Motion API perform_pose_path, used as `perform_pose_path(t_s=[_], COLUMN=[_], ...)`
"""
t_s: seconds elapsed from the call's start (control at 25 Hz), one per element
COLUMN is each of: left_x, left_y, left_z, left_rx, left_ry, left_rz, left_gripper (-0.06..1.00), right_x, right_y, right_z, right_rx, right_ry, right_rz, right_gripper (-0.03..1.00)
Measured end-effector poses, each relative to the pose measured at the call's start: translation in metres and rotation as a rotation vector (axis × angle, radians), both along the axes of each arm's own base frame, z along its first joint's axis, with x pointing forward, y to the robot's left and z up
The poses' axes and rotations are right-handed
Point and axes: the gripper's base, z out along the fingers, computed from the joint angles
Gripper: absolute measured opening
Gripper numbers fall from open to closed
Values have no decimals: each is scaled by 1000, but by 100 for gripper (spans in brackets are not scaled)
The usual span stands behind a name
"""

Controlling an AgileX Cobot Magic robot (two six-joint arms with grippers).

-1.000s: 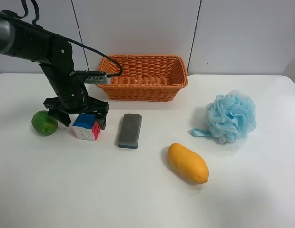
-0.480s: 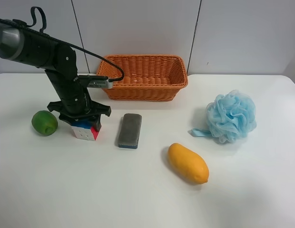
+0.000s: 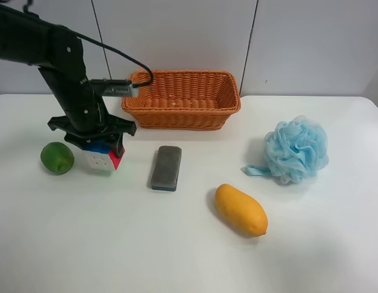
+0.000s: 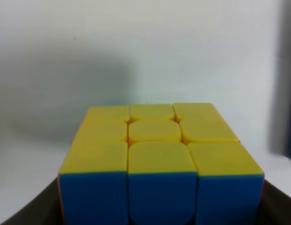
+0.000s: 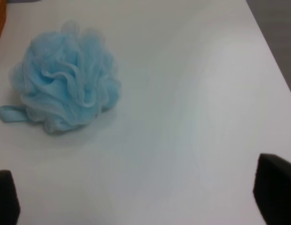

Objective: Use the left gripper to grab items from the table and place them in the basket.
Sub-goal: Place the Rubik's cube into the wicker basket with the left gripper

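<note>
My left gripper point(image 3: 94, 141) is shut on the multicoloured puzzle cube point(image 3: 103, 157) and holds it just above the white table point(image 3: 146, 250). The cube fills the left wrist view point(image 4: 159, 159), yellow and blue faces showing. The green round fruit point(image 3: 57, 157) lies right beside the cube. The grey-and-blue eraser point(image 3: 166, 167), orange mango point(image 3: 240, 209) and light-blue bath puff point(image 3: 296, 149) lie further along the table. The wicker basket point(image 3: 183, 117) stands at the back, behind the gripper. My right gripper point(image 5: 141, 199) is open, with the bath puff point(image 5: 65, 93) ahead of it.
A black cable point(image 3: 125, 61) runs from the left arm past the basket's near corner. A grey panelled wall point(image 3: 177, 36) stands behind the table. The table's edge and dark floor point(image 5: 277, 28) show in the right wrist view.
My left gripper came down over the cube, shut on it, and has raised it slightly. The other items have not moved.
</note>
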Motion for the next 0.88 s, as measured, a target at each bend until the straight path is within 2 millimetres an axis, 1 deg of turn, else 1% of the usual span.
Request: perform_pose_path(t_s=[0.12, 0.28, 0.32, 0.44, 0.56, 0.6, 0.72, 0.88], left_x=[2, 18, 23, 41, 63, 71, 93, 117], left_y=[-1, -5, -7, -13, -22, -26, -37, -51], left_z=[37, 85, 96, 117, 121, 120, 110, 86], left_rx=[-19, -28, -32, -47, -61, -68, -102, -153], left_ry=[-55, -138, -163, -232, -277, -284, -295, -293], left_rz=[-3, -16, -18, -23, -40, -45, -67, -75], left_gripper=[56, 56, 56, 56, 56, 56, 56, 56], right_x=[0, 0, 0, 0, 0, 0, 0, 0], right_y=[0, 0, 0, 0, 0, 0, 0, 0], right_z=[0, 0, 0, 0, 0, 0, 0, 0], right_rx=[0, 0, 0, 0, 0, 0, 0, 0], right_ry=[0, 0, 0, 0, 0, 0, 0, 0], right_rz=[0, 0, 0, 0, 0, 0, 0, 0], right_gripper=[99, 99, 99, 99, 99, 99, 99, 99])
